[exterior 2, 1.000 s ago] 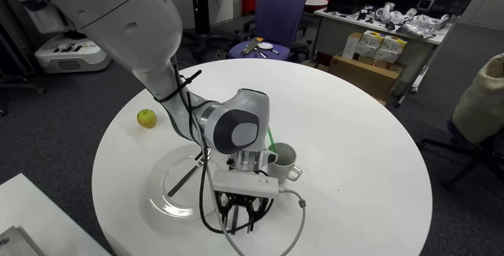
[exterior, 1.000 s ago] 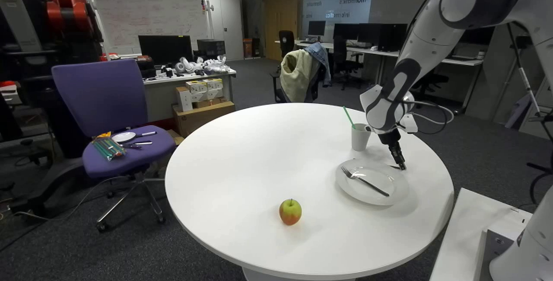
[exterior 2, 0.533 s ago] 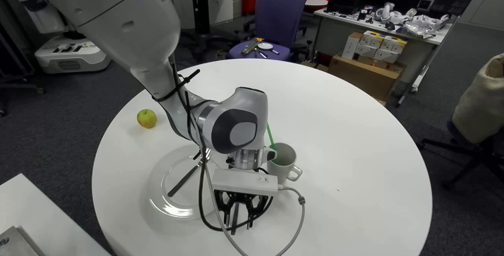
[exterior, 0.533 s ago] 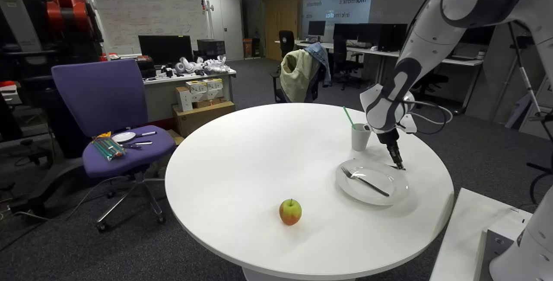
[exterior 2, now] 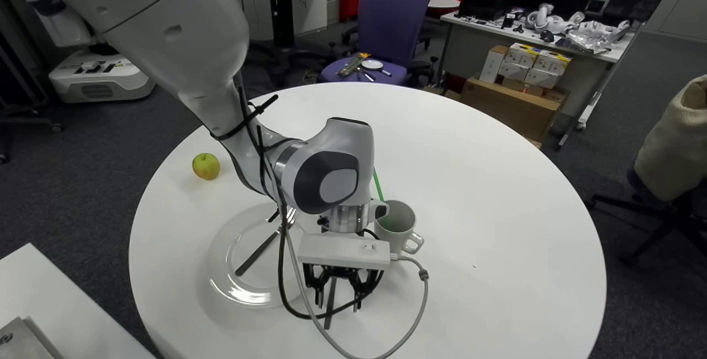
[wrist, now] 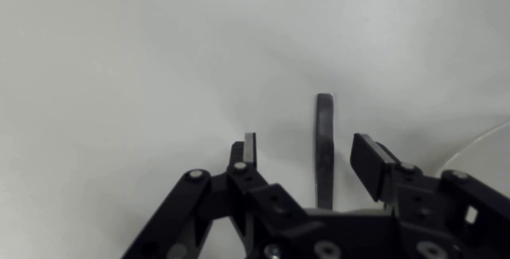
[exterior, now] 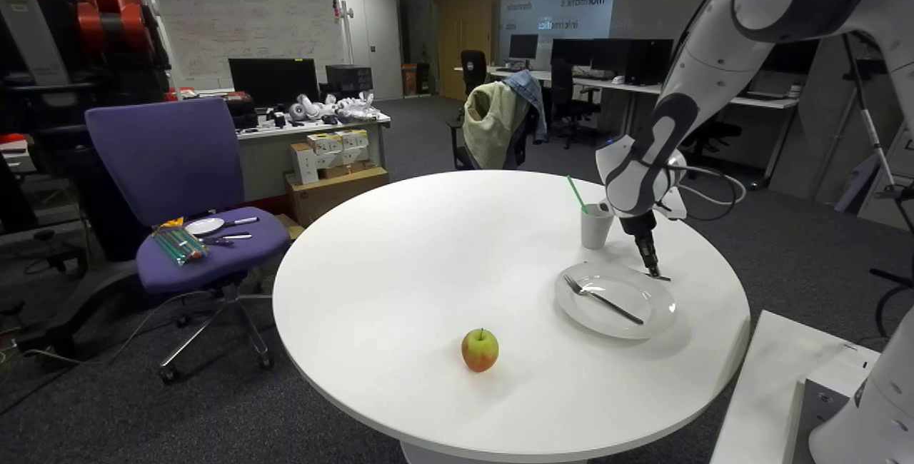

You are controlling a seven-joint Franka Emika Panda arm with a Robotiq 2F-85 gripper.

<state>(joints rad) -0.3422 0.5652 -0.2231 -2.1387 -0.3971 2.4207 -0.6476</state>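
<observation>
Though partly behind gripper — dark handle

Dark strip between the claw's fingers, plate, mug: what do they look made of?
Dark strip: possibly metal, semi-gloss, from the greyish sheen near its end in the wrist view; plastic isn't ruled out.
Plate: likely glazed ceramic, glossy white, from bright highlights on its rim; could be glass.
Mug: probably ceramic, smooth pale finish with soft shading; plastic possible.
</observation>
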